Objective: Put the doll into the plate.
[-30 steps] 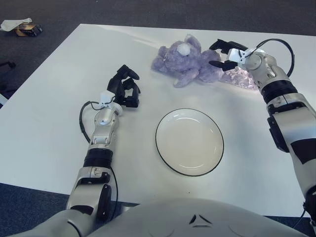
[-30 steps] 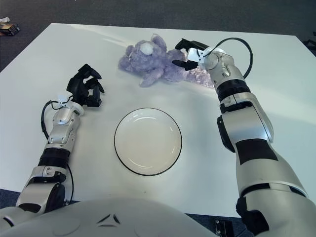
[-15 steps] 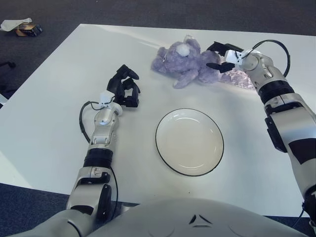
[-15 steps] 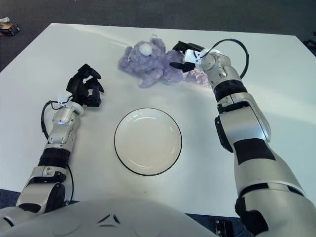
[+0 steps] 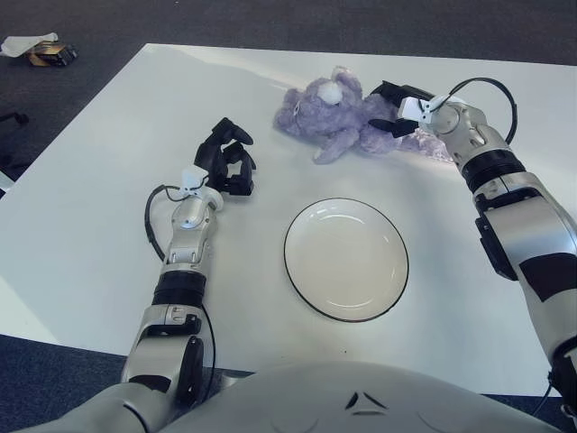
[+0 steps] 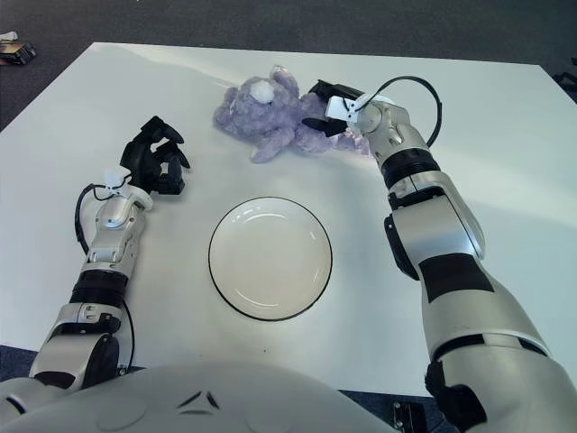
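A purple plush doll (image 5: 332,114) lies on the white table beyond the plate. The white plate (image 5: 347,262) with a dark rim sits in the middle, nothing in it. My right hand (image 5: 387,107) is at the doll's right end, fingers spread, one above and one below the plush, touching it without closing. My left hand (image 5: 227,161) shows to the left of the plate, fingers curled and holding nothing.
The doll's shiny lower end lies on the table, under my right wrist. Small items (image 5: 38,50) lie on the dark floor past the table's far left corner.
My right hand has moved left, in against the doll's right end, and the doll has shifted slightly left. The left hand has not moved.
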